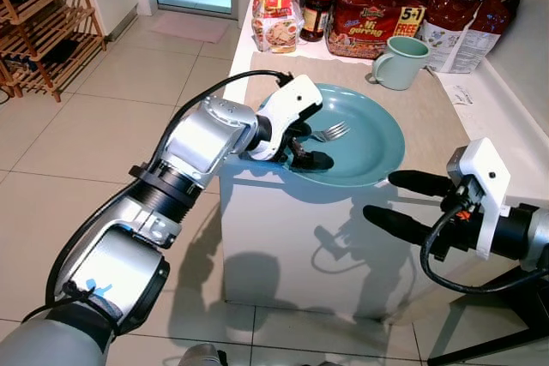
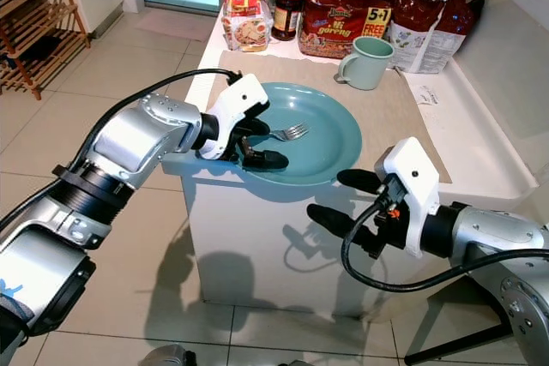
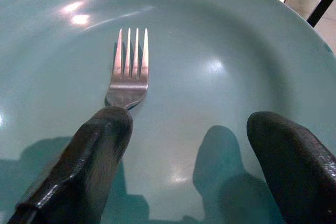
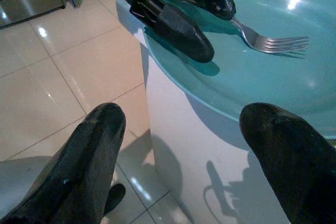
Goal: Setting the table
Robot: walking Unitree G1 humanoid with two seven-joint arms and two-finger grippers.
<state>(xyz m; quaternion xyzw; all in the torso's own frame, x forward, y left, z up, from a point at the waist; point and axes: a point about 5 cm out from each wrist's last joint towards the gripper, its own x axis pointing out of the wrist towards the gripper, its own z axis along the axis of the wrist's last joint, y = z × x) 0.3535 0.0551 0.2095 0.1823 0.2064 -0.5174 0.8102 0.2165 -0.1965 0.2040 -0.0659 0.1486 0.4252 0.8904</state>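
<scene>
A fork point(image 1: 330, 133) is laid in a teal plate point(image 1: 382, 156) on a white counter point(image 2: 480, 156).
Eye views: the left gripper point(image 1: 302, 147) is held over the plate's near rim, fingers apart; a mug point(image 1: 400, 62) is seen behind the plate. Left wrist view: the fork's handle is hidden beneath one finger. Right wrist view: the right gripper point(image 4: 178, 150) is spread wide before the plate.

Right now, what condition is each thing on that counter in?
Fork: lying on the plate, left fingers open, one over its handle.
Plate: overhanging the counter's near edge.
Mug: upright behind the plate.
Jar: lid on.
Right gripper: open, off the counter.
</scene>
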